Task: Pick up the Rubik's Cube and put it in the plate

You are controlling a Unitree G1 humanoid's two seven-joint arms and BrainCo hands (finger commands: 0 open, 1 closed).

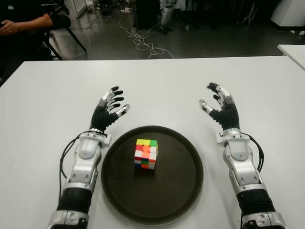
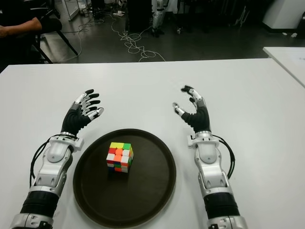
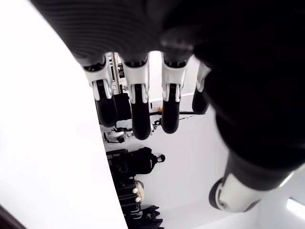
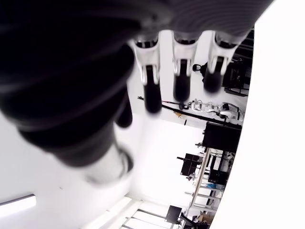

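A wide white table (image 1: 157,81) fills the view, with a dark floor strewn with cables (image 1: 143,40) beyond its far edge and a seated person's arm (image 1: 26,23) showing at the far left corner. On the near middle of the table lies a round dark plate (image 1: 186,191). The Rubik's Cube (image 1: 146,153) sits flat inside the plate, a little left of its centre, touching neither hand.

The left hand (image 1: 108,110) shows just beyond the plate's far-left rim, its fingers spread and empty. The right hand (image 1: 219,107) shows to the far right of the plate, well clear of the rim, fingers loosely extended — it too holds nothing. The wrist views agree: straight fingers with only background past them.

As I judge it, the task looks finished — the cube is already in the plate and released, and nothing appears left but to let the arms settle.
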